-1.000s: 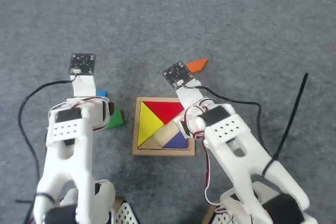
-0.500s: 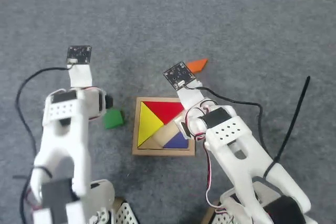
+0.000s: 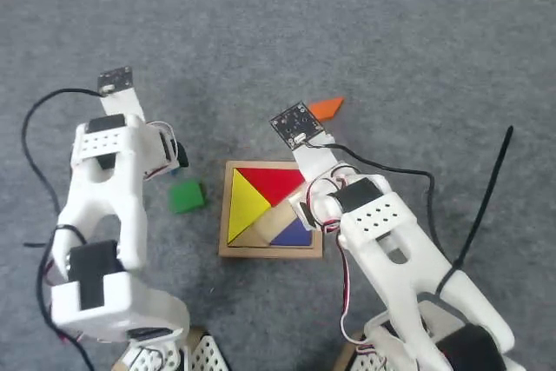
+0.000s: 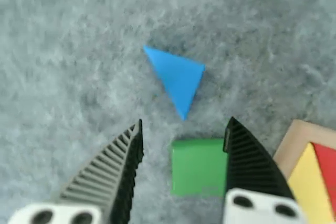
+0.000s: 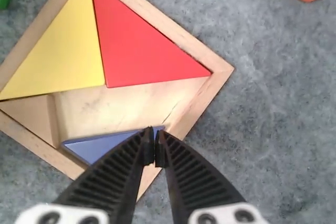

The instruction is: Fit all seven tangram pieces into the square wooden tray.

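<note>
The square wooden tray [image 3: 270, 252] holds a yellow triangle [image 3: 245, 202], a red triangle [image 3: 272, 182] and a purple-blue piece [image 3: 294, 233]. My right gripper [image 5: 154, 141] is shut and empty, its tips over the purple-blue piece [image 5: 97, 148] at the tray's rim [image 5: 212, 85]. My left gripper [image 4: 184, 125] hangs open above the carpet. A green square [image 4: 198, 165] lies between its fingers and a blue triangle [image 4: 176, 76] just beyond the tips. The green square [image 3: 187, 195] sits left of the tray. An orange piece [image 3: 326, 109] lies beyond the tray.
Grey carpet covers the whole table. The left arm [image 3: 109, 171] stands over the area left of the tray, the right arm [image 3: 369, 210] over its right edge. A black cable [image 3: 482, 206] runs along the right side.
The left arm has turned and come down a little. The right arm and the pieces in the tray have not moved.
</note>
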Available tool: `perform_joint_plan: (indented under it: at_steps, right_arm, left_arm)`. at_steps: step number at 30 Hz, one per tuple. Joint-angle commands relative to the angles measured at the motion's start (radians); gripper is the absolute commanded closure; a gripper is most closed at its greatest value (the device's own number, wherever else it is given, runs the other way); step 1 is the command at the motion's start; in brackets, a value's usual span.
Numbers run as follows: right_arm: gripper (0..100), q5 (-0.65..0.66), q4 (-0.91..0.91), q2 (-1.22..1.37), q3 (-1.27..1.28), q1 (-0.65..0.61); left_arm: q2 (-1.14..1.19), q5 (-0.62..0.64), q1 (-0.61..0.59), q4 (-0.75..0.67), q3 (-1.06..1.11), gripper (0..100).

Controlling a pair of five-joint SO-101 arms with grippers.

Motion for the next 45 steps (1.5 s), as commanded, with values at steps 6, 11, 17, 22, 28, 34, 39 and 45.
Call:
perform_joint_plan:
  at_steps: [6, 11, 17, 22, 28, 34, 39, 45]
  right_arm:
    - [99.1, -0.011, -0.018, -0.047, -0.011, -0.001]
    - [99.1, -0.011, -0.016, -0.047, -0.012, -0.001]
    - [99.1, -0.011, -0.012, -0.047, -0.012, -0.001]
    - [99.1, -0.011, -0.012, -0.047, -0.012, -0.001]
    - [99.1, -0.011, -0.012, -0.047, -0.012, -0.001]
    - [99.1, -0.011, -0.013, -0.047, -0.012, -0.001]
    - [99.1, -0.009, -0.015, -0.047, -0.012, -0.001]
    - [99.1, -0.009, -0.016, -0.047, -0.012, -0.001]
  left_arm:
    - [-0.147, 0.014, 0.011, 0.157, 0.039, 78]
    - [-0.364, 0.008, 0.063, 0.101, 0.199, 78]
    - [-0.353, 0.008, 0.098, 0.028, 0.246, 78]
    - [-0.190, -0.028, 0.135, -0.026, 0.232, 78]
    - [-0.095, -0.009, 0.146, -0.028, 0.205, 78]
    - [-0.071, -0.003, 0.109, -0.034, 0.189, 78]
    - [-0.068, -0.011, 0.068, -0.031, 0.189, 78]
    - [-0.066, -0.009, 0.071, -0.035, 0.189, 78]
